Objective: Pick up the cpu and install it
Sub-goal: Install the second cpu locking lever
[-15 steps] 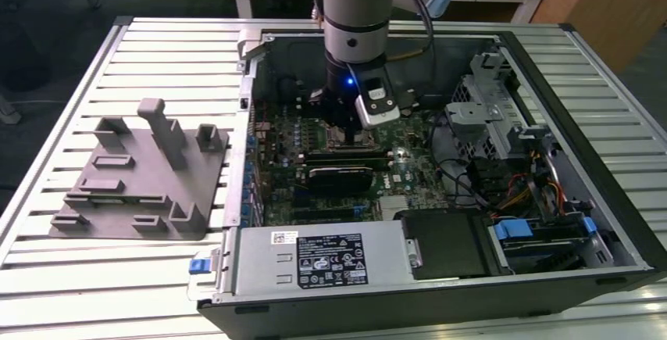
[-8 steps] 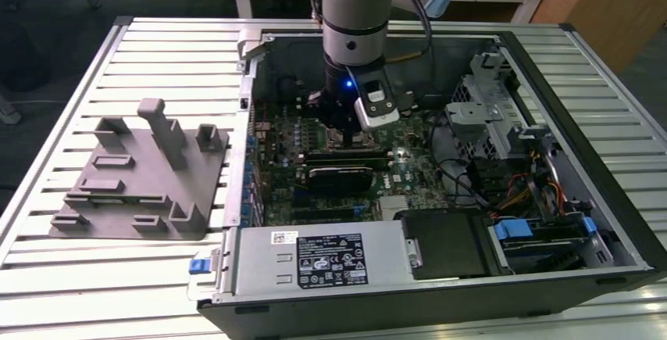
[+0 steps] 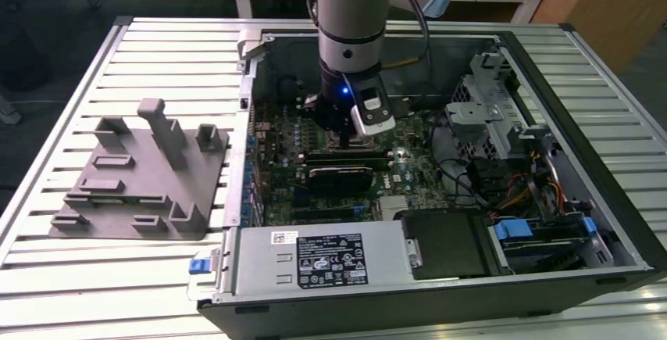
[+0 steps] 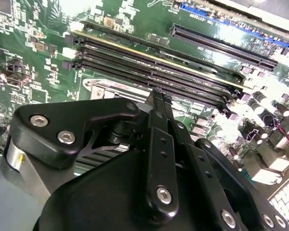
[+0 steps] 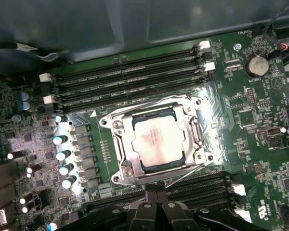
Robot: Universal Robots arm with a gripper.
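Note:
The cpu [image 5: 159, 137], a small square chip with a silvery top, lies flat in the motherboard socket [image 5: 116, 144], inside the metal frame. My gripper [image 5: 157, 190] hangs low over the board just beside that socket, above a bank of memory slots [image 5: 202, 185]. Its fingers are pressed together with nothing between them, as the second wrist view also shows at the gripper [image 4: 159, 94]. In the exterior view the arm reaches straight down into the open computer case, with the gripper [image 3: 347, 143] near the middle of the green board.
A grey fixture [image 3: 136, 176] with upright posts lies on the slatted table at the exterior view's left. Inside the case are a black rectangular block [image 3: 339, 174] close to the gripper, the power supply [image 3: 312, 258] at the front, a metal drive cage [image 3: 501, 113] and loose cables [image 3: 521, 195].

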